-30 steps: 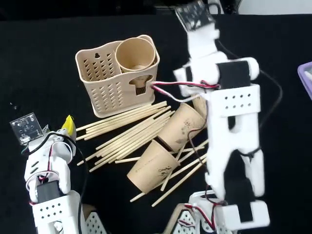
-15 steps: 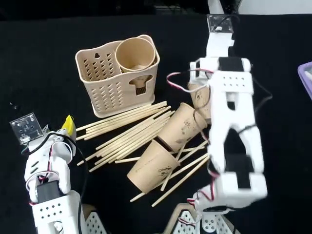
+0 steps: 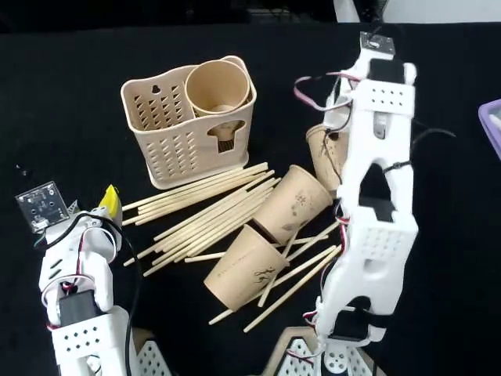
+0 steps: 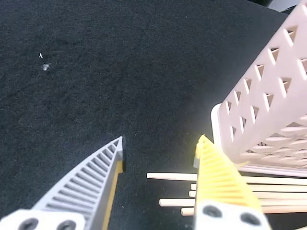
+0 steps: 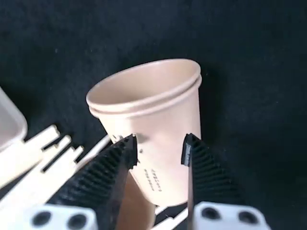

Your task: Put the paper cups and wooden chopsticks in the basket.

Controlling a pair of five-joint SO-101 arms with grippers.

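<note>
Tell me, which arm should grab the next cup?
Right, probably: the right tool is open and lined up on a paper cup. The left tool hangs by the basket, near wooden chopsticks.

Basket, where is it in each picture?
High view: the basket stands beyond the wooden chopsticks, a paper cup inside.
Left wrist view: its holey wall rises just past the right pincer.
Right wrist view: a pale corner at the edge, probably it.
Shared landmark: the wooden chopsticks beside it.
</note>
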